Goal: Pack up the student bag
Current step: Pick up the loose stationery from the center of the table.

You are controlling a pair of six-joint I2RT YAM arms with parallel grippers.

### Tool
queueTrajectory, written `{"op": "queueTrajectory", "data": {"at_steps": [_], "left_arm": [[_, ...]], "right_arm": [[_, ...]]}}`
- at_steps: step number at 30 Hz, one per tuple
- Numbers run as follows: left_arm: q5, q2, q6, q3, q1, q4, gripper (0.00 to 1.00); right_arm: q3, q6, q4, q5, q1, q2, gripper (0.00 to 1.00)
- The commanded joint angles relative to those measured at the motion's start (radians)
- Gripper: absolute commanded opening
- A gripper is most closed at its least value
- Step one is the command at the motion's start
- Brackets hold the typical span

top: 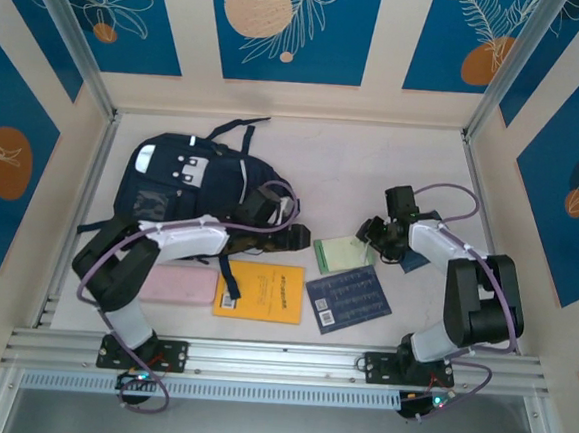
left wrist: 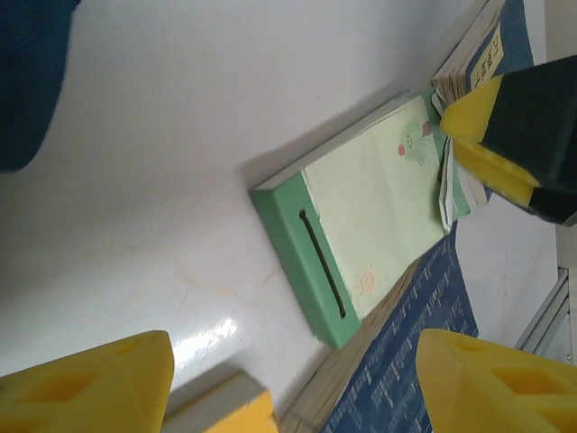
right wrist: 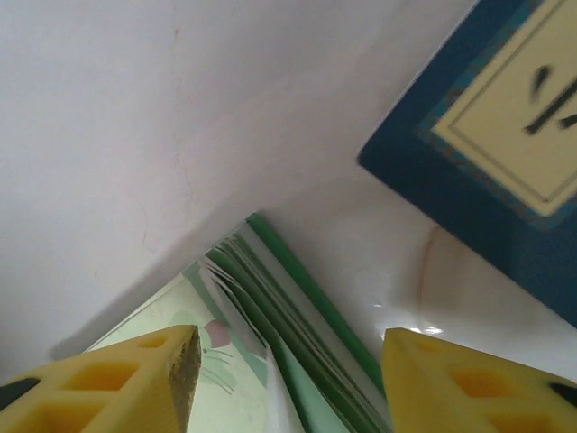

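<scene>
The student bag [top: 187, 183], dark navy with white patches, lies at the back left of the table; its edge also shows in the left wrist view [left wrist: 27, 81]. My left gripper [top: 298, 235] [left wrist: 296, 361] hovers just right of the bag, open, with nothing between its fingers. My right gripper [top: 373, 233] [right wrist: 290, 361] stands open astride the right edge of a green notebook [top: 343, 254] [left wrist: 370, 207] [right wrist: 297, 316], whose pages fan out between the jaws. One of its yellow fingers [left wrist: 482, 135] rests at the notebook's far corner.
A pink pencil case [top: 177, 285], an orange book [top: 259, 291] [left wrist: 234, 410] and a blue patterned book [top: 348, 299] [left wrist: 415, 361] lie along the front. Another dark blue book [top: 414, 258] [right wrist: 487, 153] lies beside the right arm. Walls enclose the table.
</scene>
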Motion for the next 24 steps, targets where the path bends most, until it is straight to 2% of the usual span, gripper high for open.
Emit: {"op": "queueTrajectory", "data": {"at_steps": [1,4,7,10,18,24], "left_arm": [[0.052,0.071,-0.037,0.052,-0.010,0.056,0.71],[0.093,0.145,-0.064,0.088,-0.011,0.073,0.74],[0.111,0.197,-0.087,0.108,-0.012,0.086,0.78],[0.138,0.238,-0.115,0.118,-0.013,0.110,0.79],[0.225,0.307,-0.218,0.119,-0.016,0.250,0.78],[0.277,0.283,-0.312,0.076,-0.011,0.411,0.75]], "right_arm": [[-0.021,0.015,0.037,-0.091,0.001,0.024,0.51],[-0.046,0.031,0.069,-0.123,-0.009,0.037,0.47],[-0.062,0.051,0.100,-0.186,-0.026,0.052,0.34],[-0.072,0.064,0.097,-0.189,-0.022,0.036,0.29],[-0.132,0.143,0.198,-0.326,-0.024,0.027,0.22],[-0.150,0.158,0.225,-0.359,-0.024,0.036,0.22]]}}
